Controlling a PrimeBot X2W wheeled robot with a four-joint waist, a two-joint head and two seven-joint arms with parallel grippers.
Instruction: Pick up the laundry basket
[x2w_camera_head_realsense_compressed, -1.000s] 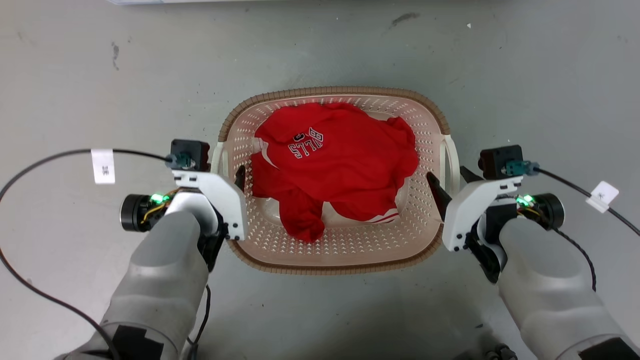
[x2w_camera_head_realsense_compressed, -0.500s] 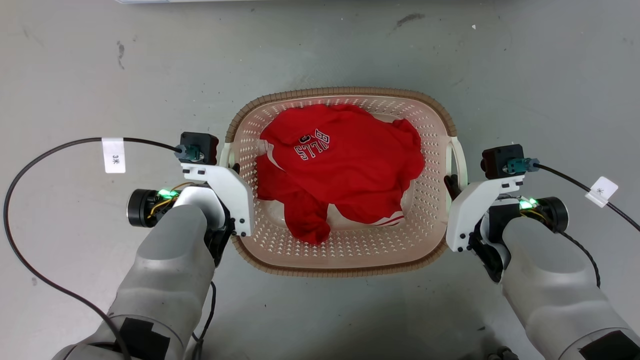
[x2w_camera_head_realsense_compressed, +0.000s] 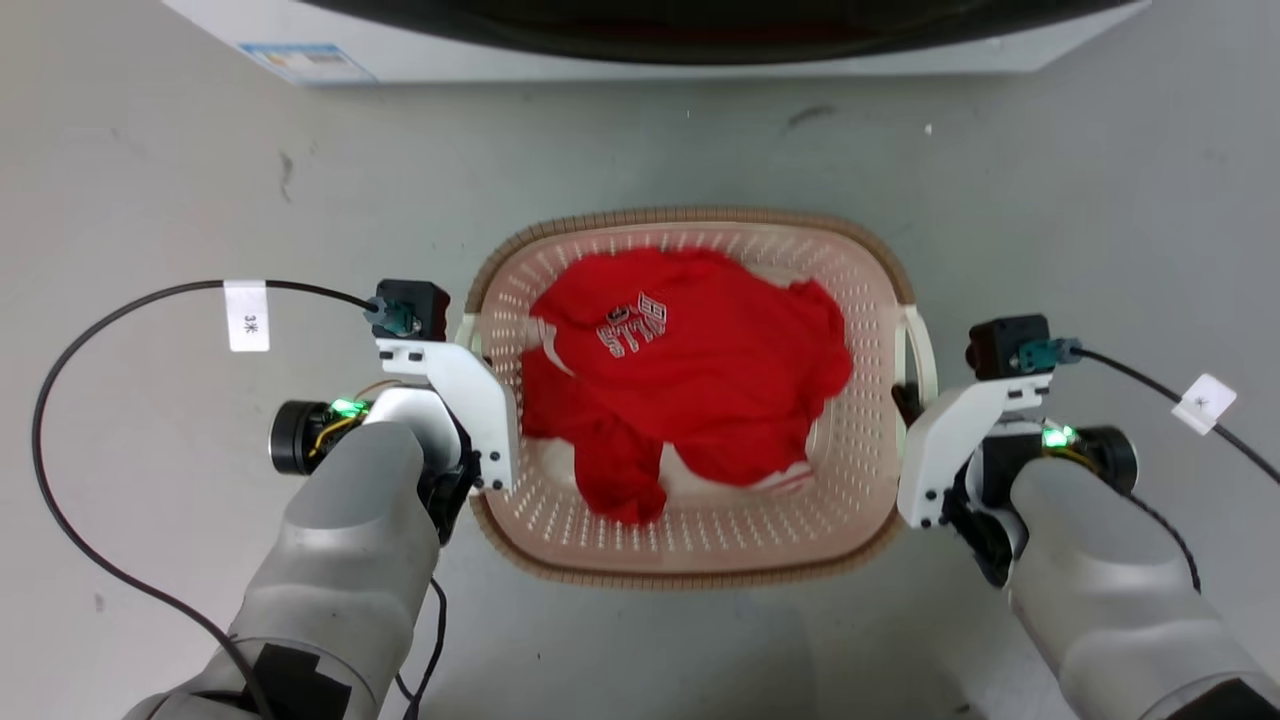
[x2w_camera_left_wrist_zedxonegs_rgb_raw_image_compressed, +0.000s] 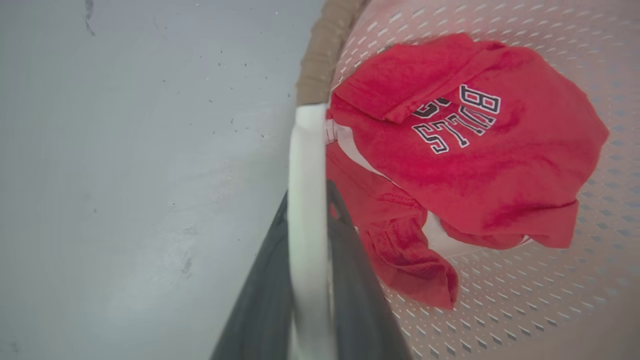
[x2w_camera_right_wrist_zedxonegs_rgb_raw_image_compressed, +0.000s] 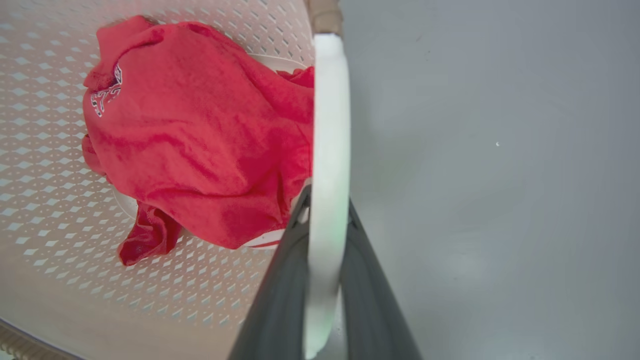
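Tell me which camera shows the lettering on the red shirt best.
The left wrist view: the lettering is large and sharp, upside down, on the red shirt in the laundry basket. The head view shows it small and blurred; the right wrist view catches just a sliver at a fold.

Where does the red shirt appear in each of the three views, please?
Head view: red shirt centre, inside the laundry basket.
Left wrist view: shirt upper right, beside the left handle.
Right wrist view: shirt upper left, beside the right handle.
Shared landmark: the shirt's white lettering.
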